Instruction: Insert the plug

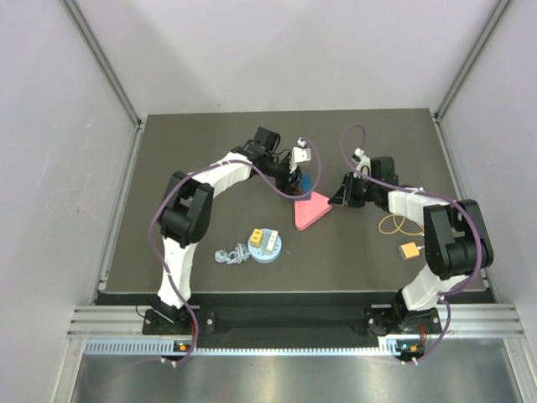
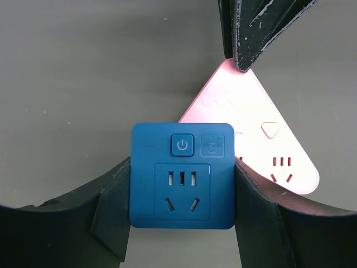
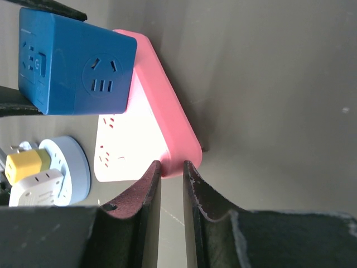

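Cube (image 2: 182,176) clamped between left fingers (image 2: 111,215), seemingly above strip (image 2: 268,134)

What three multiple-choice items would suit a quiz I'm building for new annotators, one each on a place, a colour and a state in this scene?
1. Where is the blue cube?
A. clamped in the left gripper
B. lying loose
C. hanging by a cord

2. What colour is the triangular strip?
A. green
B. black
C. pink

3. What state are the cube's visible sockets in?
A. taped over
B. empty
C. each filled by a plug

Answers:
1 A: the left wrist view shows its fingers pressed on both sides of the cube.
2 C: it reads pink in all three views.
3 B: both faces seen in the right wrist view show bare slots.
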